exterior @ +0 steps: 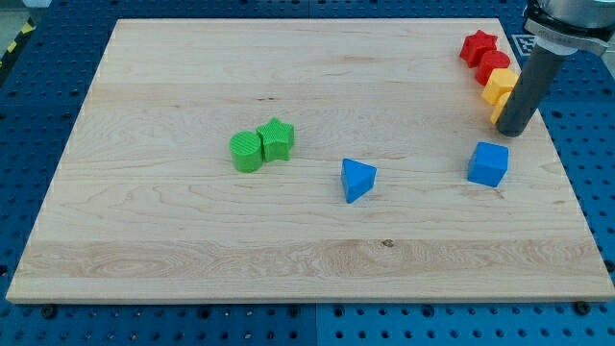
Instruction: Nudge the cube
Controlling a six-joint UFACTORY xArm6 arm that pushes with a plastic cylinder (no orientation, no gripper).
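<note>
Green cylinder (246,151) touches green star (277,138); blue triangular block (357,179) sits apart.

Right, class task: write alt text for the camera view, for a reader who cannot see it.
A dark rod's tip rests on a wooden board just above a blue cube, at the view's right. Red and yellow blocks cluster beside the rod; a blue triangular block sits mid-board, with a green cylinder touching a green star further left.

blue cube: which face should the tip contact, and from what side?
Contact the blue cube's upper face edge, coming from the view's top: my tip sits just above and right of it. The cube sits slightly rotated, so push centrally or it may spin. The board lies open below it.
</note>
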